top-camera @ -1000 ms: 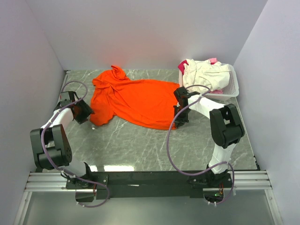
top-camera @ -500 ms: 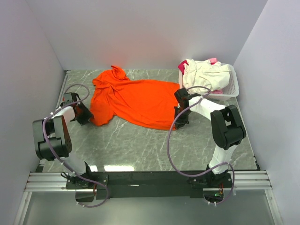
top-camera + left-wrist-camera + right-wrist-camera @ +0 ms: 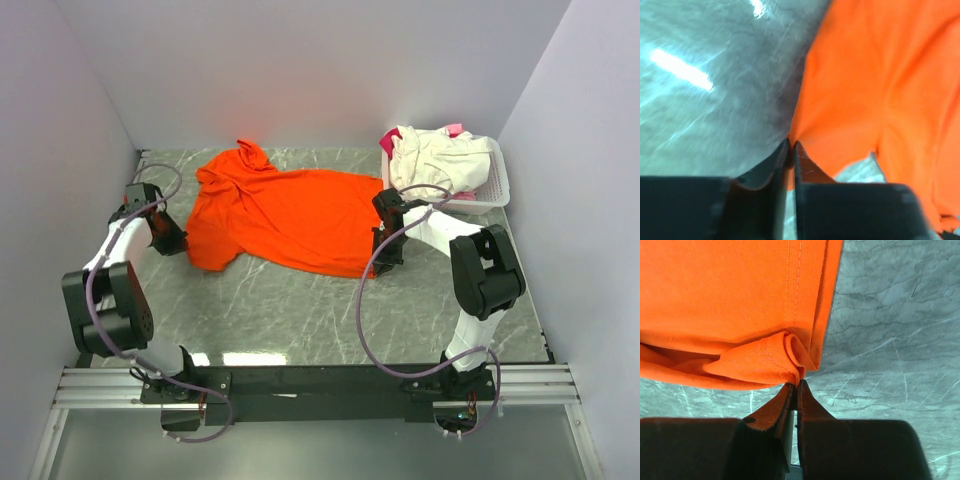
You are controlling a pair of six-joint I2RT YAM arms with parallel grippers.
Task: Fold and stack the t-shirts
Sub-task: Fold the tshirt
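A large orange t-shirt (image 3: 290,215) lies crumpled across the back half of the table. My left gripper (image 3: 178,240) is at its left edge, shut on a corner of the orange cloth (image 3: 840,100), which runs down between the jaws. My right gripper (image 3: 381,258) is at the shirt's near right corner, shut on a rolled hem fold (image 3: 790,355). A cream-white t-shirt (image 3: 435,160) and a pink one (image 3: 453,129) lie heaped in the basket at the back right.
A white slatted basket (image 3: 497,185) stands at the back right corner, close behind my right arm. Grey marble tabletop (image 3: 300,310) shows in front of the orange shirt. Walls close the table on the left, back and right.
My left gripper has closed on the shirt's left edge and its arm has swung back toward the left wall. The shirt's left part has shifted slightly left. The right arm holds still.
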